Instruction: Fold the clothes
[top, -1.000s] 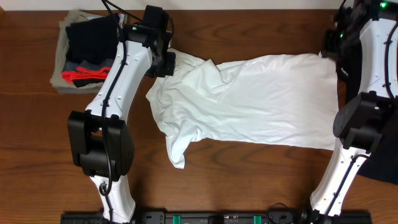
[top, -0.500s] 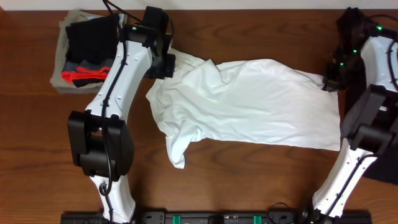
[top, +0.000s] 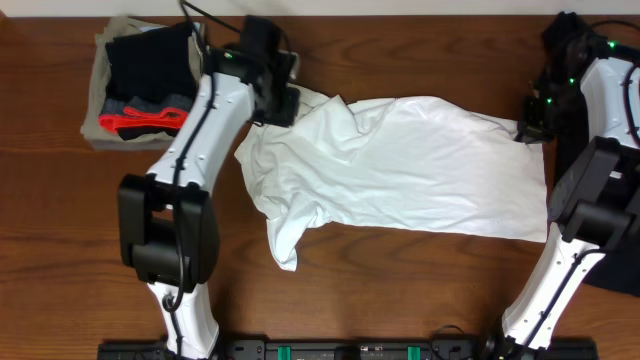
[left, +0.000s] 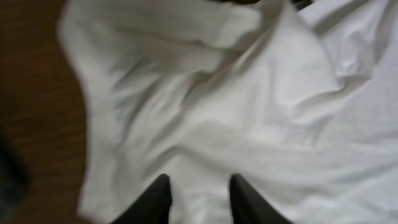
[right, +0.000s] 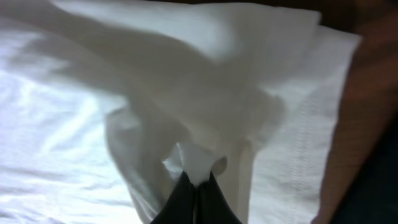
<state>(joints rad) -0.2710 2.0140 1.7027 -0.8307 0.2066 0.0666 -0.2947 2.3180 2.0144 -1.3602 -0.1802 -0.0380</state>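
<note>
my right pincer (right: 196, 185) is clamped tight on a pinch of the white t-shirt (top: 400, 165) at its edge. left pincer (left: 200, 198) stands part-open over the rumpled opposite end, gripping nothing. shirt lies spread across the wooden counter (top: 400, 290).

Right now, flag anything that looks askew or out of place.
The white T-shirt lies unevenly. Its end by the left gripper is bunched and wrinkled, with a twisted flap sticking out. The right gripper pinches the far corner of the flatter end. Nothing looks spilled or damaged.
</note>
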